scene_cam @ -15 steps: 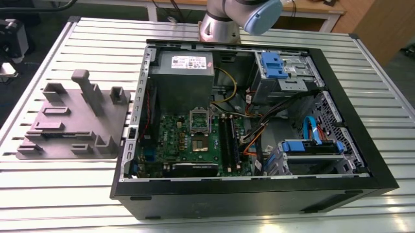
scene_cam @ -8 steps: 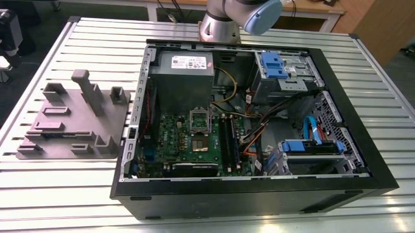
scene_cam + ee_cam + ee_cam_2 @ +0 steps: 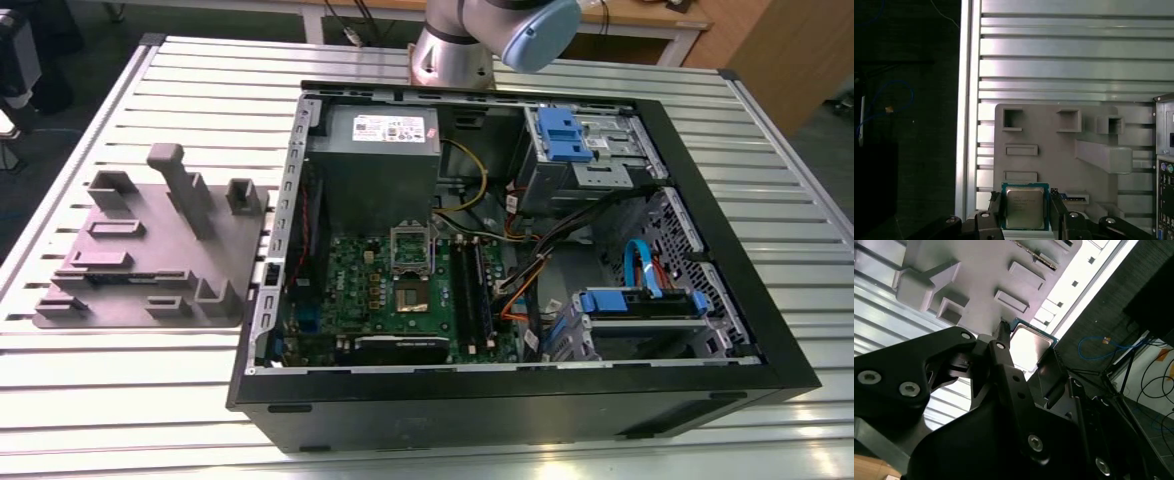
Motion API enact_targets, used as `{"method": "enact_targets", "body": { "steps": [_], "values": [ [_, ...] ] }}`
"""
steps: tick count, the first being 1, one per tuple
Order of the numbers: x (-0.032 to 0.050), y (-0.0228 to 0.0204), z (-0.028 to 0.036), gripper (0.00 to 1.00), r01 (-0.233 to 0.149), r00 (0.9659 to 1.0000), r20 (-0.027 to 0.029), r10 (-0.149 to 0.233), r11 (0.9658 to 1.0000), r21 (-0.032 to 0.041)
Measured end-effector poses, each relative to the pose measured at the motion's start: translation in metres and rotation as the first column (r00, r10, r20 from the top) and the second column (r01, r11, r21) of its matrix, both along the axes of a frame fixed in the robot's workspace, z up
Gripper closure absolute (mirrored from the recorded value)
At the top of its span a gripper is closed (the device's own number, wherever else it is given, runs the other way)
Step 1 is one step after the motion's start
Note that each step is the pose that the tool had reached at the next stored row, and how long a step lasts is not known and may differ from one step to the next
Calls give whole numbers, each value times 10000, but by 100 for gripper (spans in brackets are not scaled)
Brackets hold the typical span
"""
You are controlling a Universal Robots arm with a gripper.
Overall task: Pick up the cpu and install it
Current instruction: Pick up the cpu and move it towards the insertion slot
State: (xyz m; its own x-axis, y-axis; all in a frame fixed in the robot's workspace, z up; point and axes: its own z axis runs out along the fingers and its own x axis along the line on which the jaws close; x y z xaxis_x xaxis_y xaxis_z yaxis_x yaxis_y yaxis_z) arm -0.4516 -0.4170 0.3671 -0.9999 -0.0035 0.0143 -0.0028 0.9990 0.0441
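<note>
**A:** What is the exterior view showing?

**B:** An open computer case (image 3: 534, 415) is lying on the slatted metal table (image 3: 120, 400), and the green motherboard (image 3: 400, 290) is facing up inside it. A grey fixture plate (image 3: 147, 250) is sitting on the table just beside the case, at the exterior view's left. The arm's base (image 3: 454, 55) is standing behind the case.

**A:** And the first wrist view?

**B:** The gripper (image 3: 1025, 216) is clamping the cpu (image 3: 1025, 202). One black finger is pressing on each of two opposite edges, and the silvery top is facing the camera. The chip is being held above the fixture plate (image 3: 1054, 155) and is not resting in any pocket. The table's slats are running beyond it.

**A:** Is the second wrist view agreeing?

**B:** Yes. There the cpu (image 3: 1030, 340) is sitting between the fingers (image 3: 1004, 357), and the jaws are clenching it. The fixture plate (image 3: 979, 270) and the table are lying behind it.
</note>
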Motion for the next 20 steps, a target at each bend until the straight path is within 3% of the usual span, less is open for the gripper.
{"method": "enact_targets", "body": {
  "steps": [4,20],
  "values": [
    [8,1,3,53,0,10000,-3,0,10000,-1],
    [174,0,-2,53,0,10000,-1,0,10000,1]
  ]
}}
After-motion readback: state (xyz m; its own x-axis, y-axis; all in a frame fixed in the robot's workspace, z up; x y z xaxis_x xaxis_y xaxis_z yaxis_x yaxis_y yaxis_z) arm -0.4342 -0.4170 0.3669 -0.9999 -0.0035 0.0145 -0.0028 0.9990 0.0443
